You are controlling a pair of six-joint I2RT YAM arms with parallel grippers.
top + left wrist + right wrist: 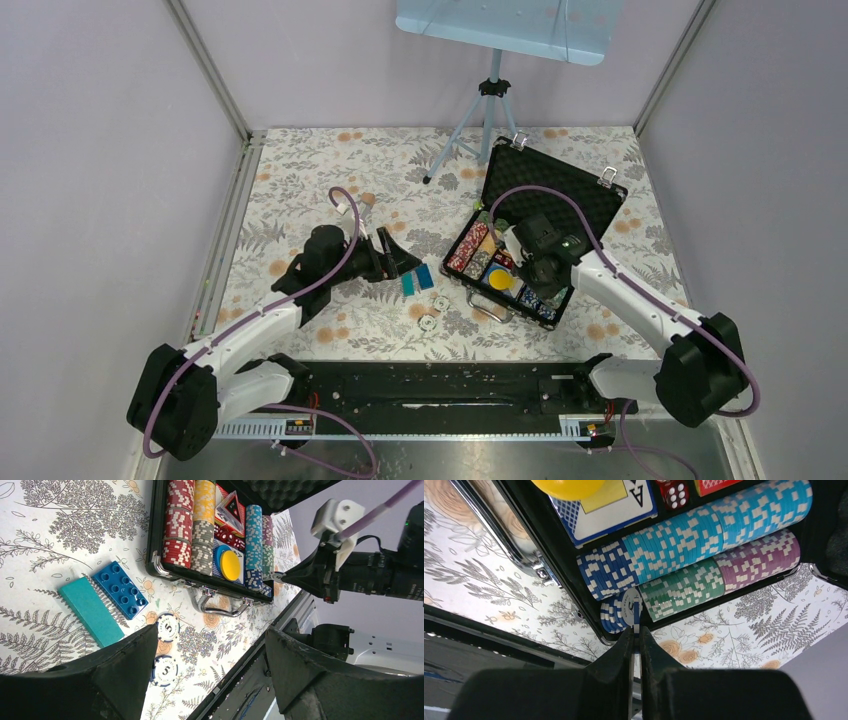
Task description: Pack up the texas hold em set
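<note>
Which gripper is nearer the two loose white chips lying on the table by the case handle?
Left. The left gripper hangs open just beside the loose chips. The right gripper is over the case at its near right corner, beyond the handle, fingers shut on another chip.

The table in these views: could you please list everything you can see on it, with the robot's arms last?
case: one, black, open, right of centre
chip rows: several, red, yellow, grey, blue, green, purple, inside case
yellow disc: one, inside case
dice: red, count unclear, inside case
loose chips: two, white-faced, beside case handle
bricks: two, teal and blue, left of case
tripod: one, pale blue, far edge
left gripper: one, black, open, near bricks
right gripper: one, black, shut on single chip, blue and white, at case's near corner
</note>
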